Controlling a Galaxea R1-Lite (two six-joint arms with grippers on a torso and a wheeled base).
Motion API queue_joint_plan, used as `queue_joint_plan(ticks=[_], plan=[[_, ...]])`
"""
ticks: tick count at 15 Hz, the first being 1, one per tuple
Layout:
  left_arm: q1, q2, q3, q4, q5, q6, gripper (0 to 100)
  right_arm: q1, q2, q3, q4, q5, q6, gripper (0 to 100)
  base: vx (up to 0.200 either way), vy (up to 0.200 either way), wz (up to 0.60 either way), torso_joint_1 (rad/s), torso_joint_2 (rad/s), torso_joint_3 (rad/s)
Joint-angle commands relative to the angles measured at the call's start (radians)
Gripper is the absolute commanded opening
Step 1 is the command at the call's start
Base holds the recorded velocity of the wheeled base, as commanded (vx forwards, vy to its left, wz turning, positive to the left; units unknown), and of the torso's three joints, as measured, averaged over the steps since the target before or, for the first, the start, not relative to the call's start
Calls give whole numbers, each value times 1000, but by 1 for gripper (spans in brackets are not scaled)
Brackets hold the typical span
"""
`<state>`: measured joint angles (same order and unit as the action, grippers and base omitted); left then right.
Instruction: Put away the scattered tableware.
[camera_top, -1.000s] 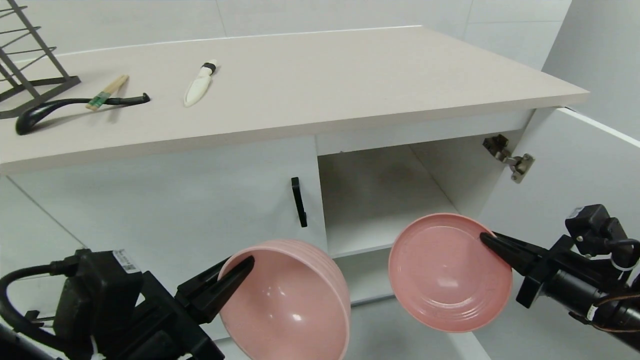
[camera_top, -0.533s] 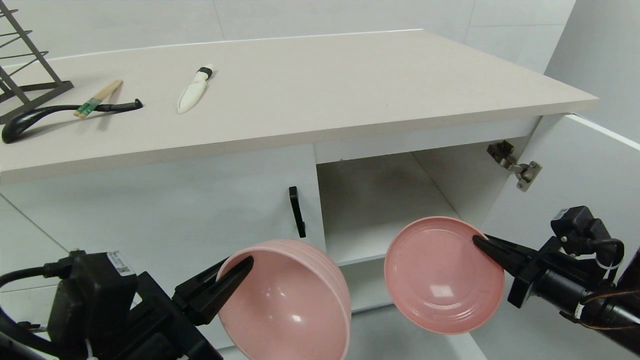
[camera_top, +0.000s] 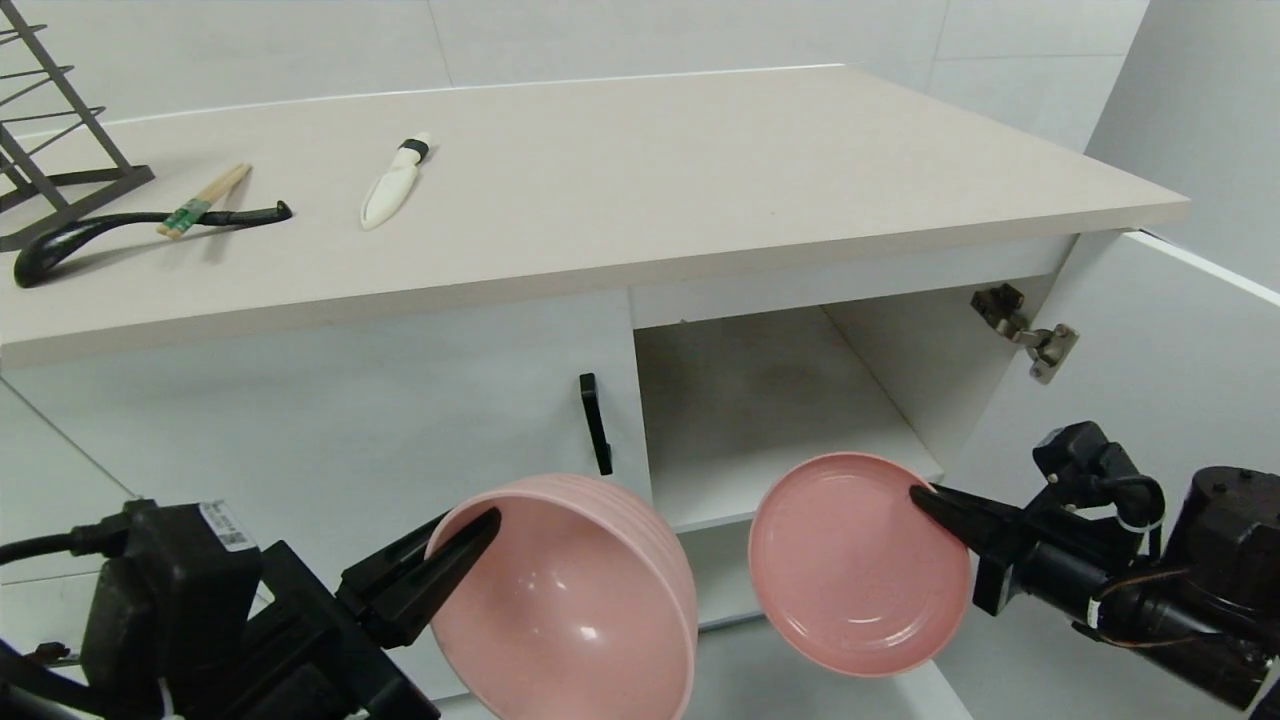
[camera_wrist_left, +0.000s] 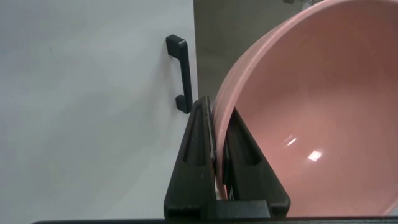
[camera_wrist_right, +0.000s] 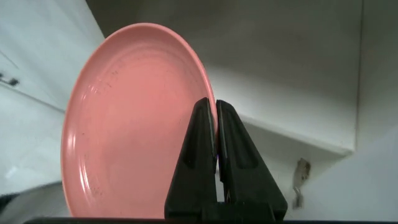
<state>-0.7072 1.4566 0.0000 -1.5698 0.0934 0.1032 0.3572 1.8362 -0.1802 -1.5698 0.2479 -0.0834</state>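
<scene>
Left gripper (camera_top: 482, 524), lower left of head view: fingers clamped on rim of pink bowl (camera_top: 590, 620). Right gripper (camera_top: 920, 494), lower right: fingers pinch rim of pink plate (camera_top: 850, 570). Both sit low, in front of open cabinet (camera_top: 760, 400), centre frame.

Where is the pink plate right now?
In the head view the round pink plate is gripped at its rim by the right hand, low on the right, in front of the open white cabinet and beside the pink bowl.

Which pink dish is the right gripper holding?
The flat pink plate, rim in the right gripper; the deep ribbed pink bowl is in the left gripper.
</scene>
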Motion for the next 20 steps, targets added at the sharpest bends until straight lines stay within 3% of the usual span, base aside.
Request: queue_joint_plan(ticks=[1,9,12,15,20], plan=[[8,-7,0,-1,6,13,0,8,74,-91,-1,1,44,0,0,0,0,0,0,0],[38,-78,0,-1,8,20,0,12,293,-355,-1,-4,254,0,0,0,0,0,0,0],[40,-140,0,70,16,18,0,12,376,-421,-1,-6,260,0,0,0,0,0,0,0],[77,-211,0,155,16,13,0,11,439,-521,-1,-18,318,0,0,0,0,0,0,0],[111,-229,0,191,16,4,0,-4,537,-617,-1,-38,327,0,0,0,0,0,0,0]])
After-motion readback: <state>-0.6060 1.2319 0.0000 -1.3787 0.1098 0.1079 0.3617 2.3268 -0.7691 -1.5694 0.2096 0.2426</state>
